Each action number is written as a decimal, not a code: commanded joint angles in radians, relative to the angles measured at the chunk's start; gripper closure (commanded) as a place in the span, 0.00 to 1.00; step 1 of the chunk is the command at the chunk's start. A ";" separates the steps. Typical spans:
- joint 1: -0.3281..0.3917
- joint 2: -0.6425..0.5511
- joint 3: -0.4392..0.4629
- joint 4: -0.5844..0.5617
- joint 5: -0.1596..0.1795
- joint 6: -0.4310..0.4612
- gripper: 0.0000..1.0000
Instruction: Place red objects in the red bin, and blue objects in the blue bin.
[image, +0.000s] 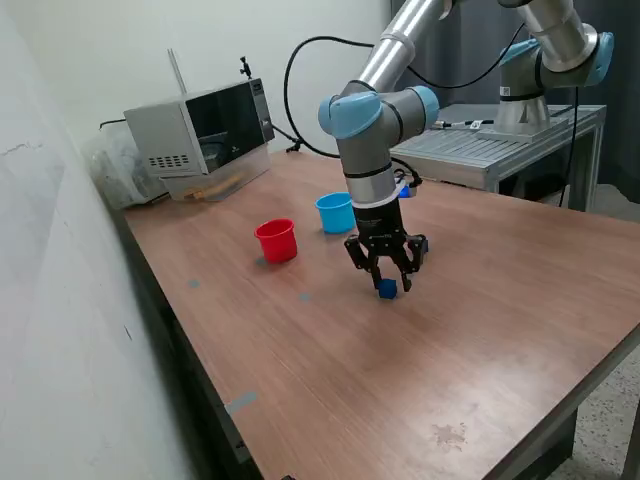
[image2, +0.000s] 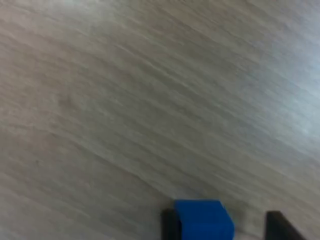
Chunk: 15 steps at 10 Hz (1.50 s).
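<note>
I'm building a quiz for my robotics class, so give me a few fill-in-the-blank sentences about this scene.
1. The gripper hangs over a small ____ cube.
2. In the exterior view, the red cup stands to the ____ of the light blue cup.
3. Both cups stand on a ____ table.

Missing words: blue; left; wooden
</note>
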 joint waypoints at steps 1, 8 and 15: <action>-0.004 0.010 -0.003 0.000 -0.013 0.000 1.00; -0.149 -0.171 0.083 -0.005 -0.051 0.006 1.00; -0.381 -0.357 0.293 0.164 -0.234 0.009 1.00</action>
